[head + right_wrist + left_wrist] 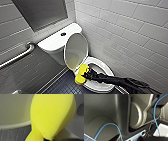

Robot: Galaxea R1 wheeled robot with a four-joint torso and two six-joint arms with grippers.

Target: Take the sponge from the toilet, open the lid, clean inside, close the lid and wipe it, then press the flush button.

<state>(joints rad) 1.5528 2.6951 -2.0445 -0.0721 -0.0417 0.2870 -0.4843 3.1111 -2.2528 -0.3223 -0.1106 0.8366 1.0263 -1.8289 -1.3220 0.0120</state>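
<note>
Right hand (86,74) pinching the yellow sponge (80,79) at its waist, sponge at hand's 9 o'clock, over toilet (102,62) bowl's left rim, lid (76,51) upright at sponge's 12 o'clock.

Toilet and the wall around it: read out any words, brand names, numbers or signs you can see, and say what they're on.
None can be read. The toilet, its lid, the flush button, the sponge and the wall tiles show no legible words, labels or numbers.

Glossy ceramic toilet (57,40), matt foam sponge (82,73), glossy wall tiles (130,30), metal grab bar (17,57)
</note>
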